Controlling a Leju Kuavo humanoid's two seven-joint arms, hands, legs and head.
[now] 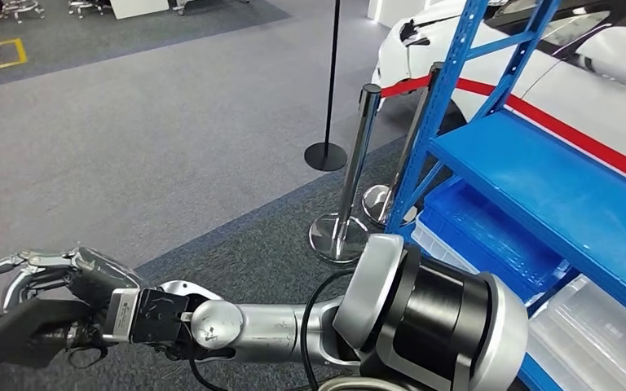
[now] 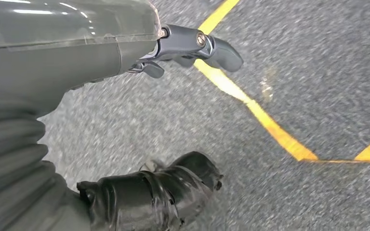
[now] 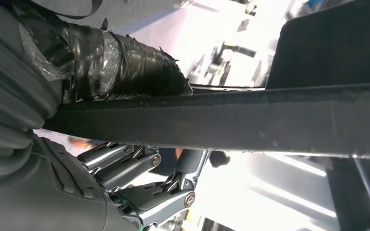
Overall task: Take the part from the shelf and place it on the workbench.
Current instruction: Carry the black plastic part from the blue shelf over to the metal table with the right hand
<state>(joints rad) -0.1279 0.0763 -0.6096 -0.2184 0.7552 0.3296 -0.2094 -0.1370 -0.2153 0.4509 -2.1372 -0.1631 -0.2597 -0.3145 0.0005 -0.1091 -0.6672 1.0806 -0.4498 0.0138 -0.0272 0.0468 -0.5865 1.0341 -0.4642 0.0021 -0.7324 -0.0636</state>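
The right hand [image 1: 53,285] grips the part [image 1: 4,334], a long dark flat piece, low at the left of the head view, and the shelf [image 1: 554,187] stands well apart on the other side, so the carry to the workbench looks to be the step in hand. No workbench is in sight, so my read is that the job now is to keep this thing level and steady until there's a surface to aim for. In the right wrist view the part [image 3: 231,118] runs as a dark bar straight across, the taped thumb [image 3: 125,65] pressing on one face and the metal fingers [image 3: 139,183] curled around the other: a proper clamp, thumb opposed to fingers. A long piece like this will lever against the grip, I'd say, so slow turns and a firm hold would serve best, and watch the posts [image 1: 346,187] and red rope nearby when swinging round. The right arm [image 1: 293,326] reaches across the body, forearm about level, wrist pointing away from the shelf. The left hand [image 2: 173,115] hangs over grey carpet crossed by a yellow line [image 2: 250,103], holding nothing, thumb and fingers spread apart. It is free to steady the far end if the part sags, though that's only a suggestion.
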